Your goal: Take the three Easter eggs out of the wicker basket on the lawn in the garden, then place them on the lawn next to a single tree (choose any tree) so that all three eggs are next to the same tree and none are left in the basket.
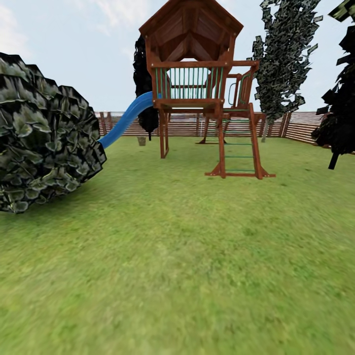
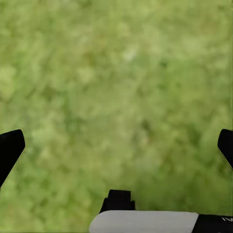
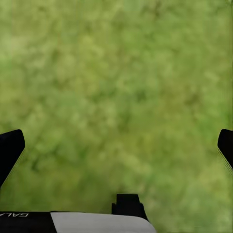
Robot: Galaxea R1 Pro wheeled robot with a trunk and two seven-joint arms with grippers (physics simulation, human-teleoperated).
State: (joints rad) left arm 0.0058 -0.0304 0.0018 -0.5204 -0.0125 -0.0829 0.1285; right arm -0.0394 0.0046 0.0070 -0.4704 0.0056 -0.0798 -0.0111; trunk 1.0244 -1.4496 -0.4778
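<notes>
Far across the lawn (image 1: 177, 256), a small brown wicker basket (image 1: 142, 141) stands by the foot of the blue slide (image 1: 125, 120). It is too distant to see inside, so the Easter eggs are hidden. A tree (image 1: 283, 59) with a pale trunk and mottled leaves rises at the back right, by the fence. My left gripper (image 2: 116, 145) is open over bare grass, its dark fingertips (image 2: 9, 150) spread wide. My right gripper (image 3: 116, 145) is open the same way above grass, with nothing between its fingertips (image 3: 9, 150).
A wooden play tower (image 1: 197, 84) with a ladder stands in the middle distance. A large dark bush (image 1: 42, 138) bulges in from the near left. A black-trunked tree (image 1: 340, 123) is at the right edge. A slatted wooden fence (image 1: 303, 125) closes the back.
</notes>
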